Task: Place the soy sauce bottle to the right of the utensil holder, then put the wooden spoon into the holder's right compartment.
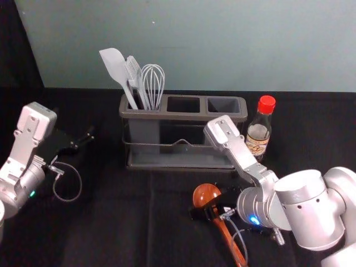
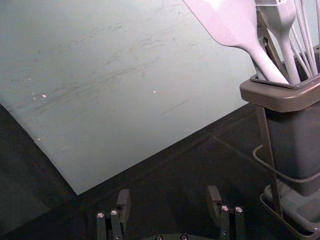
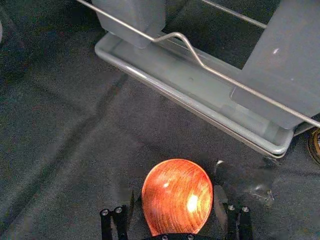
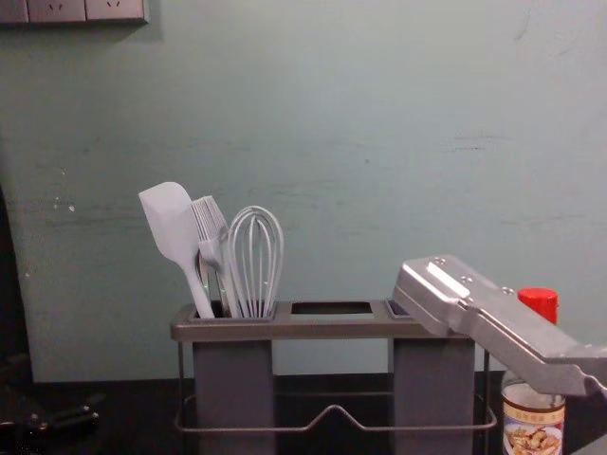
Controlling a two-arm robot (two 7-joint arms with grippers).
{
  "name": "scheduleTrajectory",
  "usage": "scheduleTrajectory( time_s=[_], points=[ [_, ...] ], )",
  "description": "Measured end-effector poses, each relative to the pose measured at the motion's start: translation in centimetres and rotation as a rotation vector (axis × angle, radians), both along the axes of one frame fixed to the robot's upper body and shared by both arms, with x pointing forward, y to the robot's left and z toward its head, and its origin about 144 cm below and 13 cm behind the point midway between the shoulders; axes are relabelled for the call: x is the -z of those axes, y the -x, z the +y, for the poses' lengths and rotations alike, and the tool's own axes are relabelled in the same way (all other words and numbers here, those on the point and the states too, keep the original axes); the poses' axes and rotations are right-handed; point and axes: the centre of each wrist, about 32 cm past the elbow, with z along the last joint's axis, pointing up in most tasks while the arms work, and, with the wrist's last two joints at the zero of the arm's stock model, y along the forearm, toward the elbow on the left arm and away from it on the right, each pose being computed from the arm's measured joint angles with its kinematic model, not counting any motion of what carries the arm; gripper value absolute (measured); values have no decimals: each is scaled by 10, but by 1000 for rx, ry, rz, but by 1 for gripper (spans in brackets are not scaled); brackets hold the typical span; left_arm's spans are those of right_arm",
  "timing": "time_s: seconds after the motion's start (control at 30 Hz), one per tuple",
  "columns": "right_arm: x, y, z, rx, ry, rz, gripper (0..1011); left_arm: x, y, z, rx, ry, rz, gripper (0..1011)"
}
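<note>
Black cloth [image 1: 111,233] underlies the right gripper [image 1: 209,205], fingers [image 3: 220,204] parted astride the spoon [image 1: 206,192], and the left gripper [image 1: 81,140], open near the holder [image 1: 178,116].

Clear soy sauce bottle, red-capped [image 1: 258,132] — upright at three o'clock of the grey, compartmented utensil holder [image 1: 183,116]; glossy red-brown wooden spoon [image 1: 205,194] — at five o'clock, handle pointing to five.

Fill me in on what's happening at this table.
The robot's right gripper is at the wooden spoon, its open fingers on either side of the bowl. The spoon isn't in the utensil holder yet. The soy sauce bottle already stands to the holder's right. The left gripper is idle, open, off to the left.
</note>
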Motion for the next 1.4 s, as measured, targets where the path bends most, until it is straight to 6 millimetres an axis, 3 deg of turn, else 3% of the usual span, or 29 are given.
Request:
scheduleTrajectory(
  time_s=[0.5,0.73,0.93,1.4],
  points=[
    [2,-3,1,-4,14,1,995,0,0,0,0,0,0,1005],
    [2,-4,2,-5,23,-4,847,0,0,0,0,0,0,1005],
    [1,-4,2,-9,27,1,840,0,0,0,0,0,0,1005],
    [-30,19,-24,-116,54,-33,840,0,0,0,0,0,0,1005]
  ],
)
